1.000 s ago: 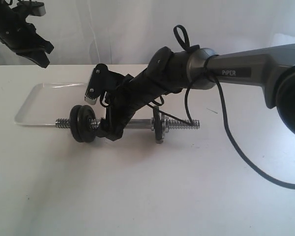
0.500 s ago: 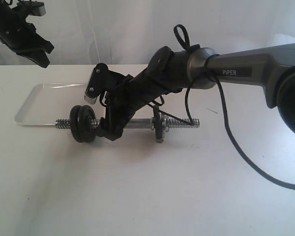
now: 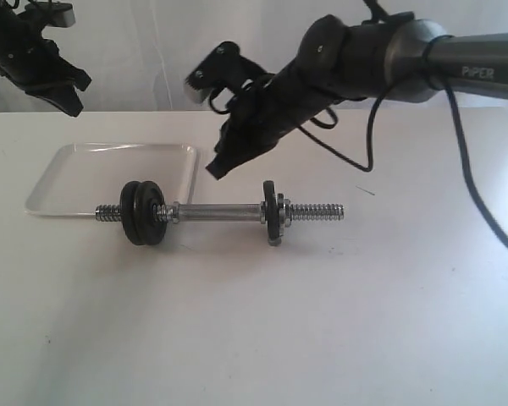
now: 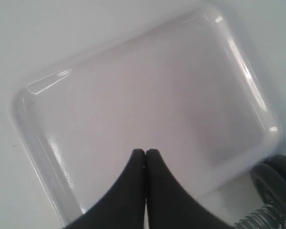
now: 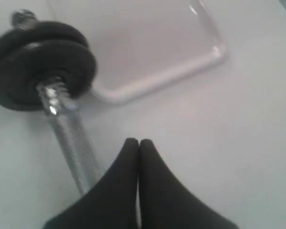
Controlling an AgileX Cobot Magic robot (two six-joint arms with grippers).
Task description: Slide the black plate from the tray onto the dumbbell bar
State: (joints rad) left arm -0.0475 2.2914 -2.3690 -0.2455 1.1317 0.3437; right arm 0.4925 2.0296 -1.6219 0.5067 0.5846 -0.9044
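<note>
The dumbbell bar [image 3: 216,211] lies on the table in front of the white tray [image 3: 68,169]. Two black plates [image 3: 142,212] sit side by side on its left threaded end, also seen as black plates [image 5: 43,64] on the bar [image 5: 74,148] in the right wrist view. Another black plate [image 3: 273,213] sits near the right end. The tray [image 4: 43,157] holds nothing. My right gripper [image 3: 213,169] hangs above the bar's middle, shut and holding nothing; its tip [image 5: 138,141] shows closed. My left gripper [image 3: 72,106] is raised at the far left, shut [image 4: 145,151] over the tray.
A black cable [image 3: 474,194] trails from the right arm over the table on the right. A white backdrop stands behind the table.
My right gripper has let go of the bar beside the left plates and lifted up and to the right. The bar and plates stay put. The left arm has not moved.
</note>
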